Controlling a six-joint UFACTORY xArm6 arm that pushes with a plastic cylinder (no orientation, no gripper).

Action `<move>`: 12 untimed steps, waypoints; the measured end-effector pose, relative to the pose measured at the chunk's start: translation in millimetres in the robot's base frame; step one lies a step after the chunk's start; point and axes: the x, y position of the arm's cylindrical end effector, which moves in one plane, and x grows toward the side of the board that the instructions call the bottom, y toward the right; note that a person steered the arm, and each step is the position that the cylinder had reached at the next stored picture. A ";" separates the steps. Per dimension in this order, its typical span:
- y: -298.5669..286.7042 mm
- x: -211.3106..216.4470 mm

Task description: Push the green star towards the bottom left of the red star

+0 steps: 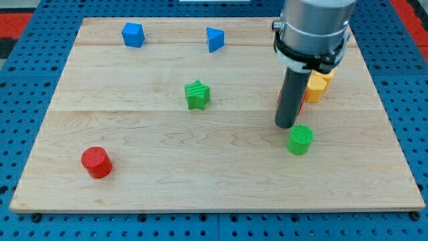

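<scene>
The green star point(196, 94) lies near the middle of the wooden board point(167, 167). A red block, probably the red star point(301, 105), is mostly hidden behind my rod; only slivers show at the rod's sides. My tip point(287, 126) rests on the board at the view's right, well to the right of the green star and just above-left of a green cylinder point(300, 139).
A yellow block point(317, 86) sits right of the rod. A blue block point(133, 34) and a blue triangular block point(214, 39) lie near the top edge. A red cylinder point(96, 162) lies at the bottom left.
</scene>
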 end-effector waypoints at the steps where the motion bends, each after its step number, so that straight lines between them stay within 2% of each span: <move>1: 25.5 21.0; 2: 48.4 35.4; 3: -26.8 15.1; 4: -76.6 -33.0; 5: -81.4 -75.4; 8: -244.6 -80.5; 9: -251.5 -61.1; 10: -224.6 -57.1; 11: -171.3 -53.1; 12: -138.6 -31.3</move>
